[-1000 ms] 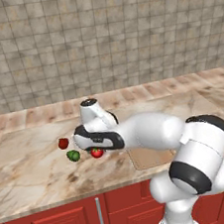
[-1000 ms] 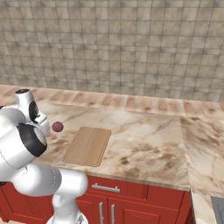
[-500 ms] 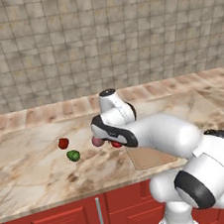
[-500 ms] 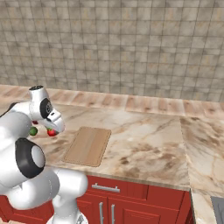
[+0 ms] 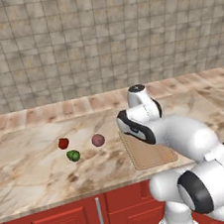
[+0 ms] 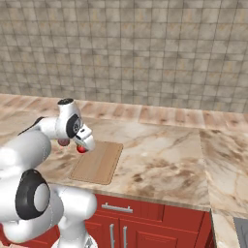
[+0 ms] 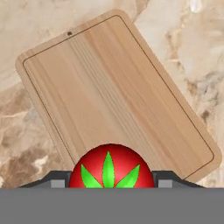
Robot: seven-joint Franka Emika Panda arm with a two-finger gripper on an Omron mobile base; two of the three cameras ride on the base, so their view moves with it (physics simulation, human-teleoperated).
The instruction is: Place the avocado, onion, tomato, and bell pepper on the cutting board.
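Here the gripper [image 7: 111, 184] is clamped on the tomato [image 7: 111, 167] above the bare cutting board's [image 7: 118, 92] edge; round, glossy and likely slippery, it seems best held across its widest part, lightly enough to avoid bruising.

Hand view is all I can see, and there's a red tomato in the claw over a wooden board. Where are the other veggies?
Observer: The onion sits on the counter, to the left of the cutting board in the left base view.
Operator: And the green one?
Observer: The avocado lies left of the onion, nearer the counter's front edge.
Operator: My claw has the tomato. Is the pepper out there too?
Observer: Yes, the bell pepper is just behind the avocado, close beside it.
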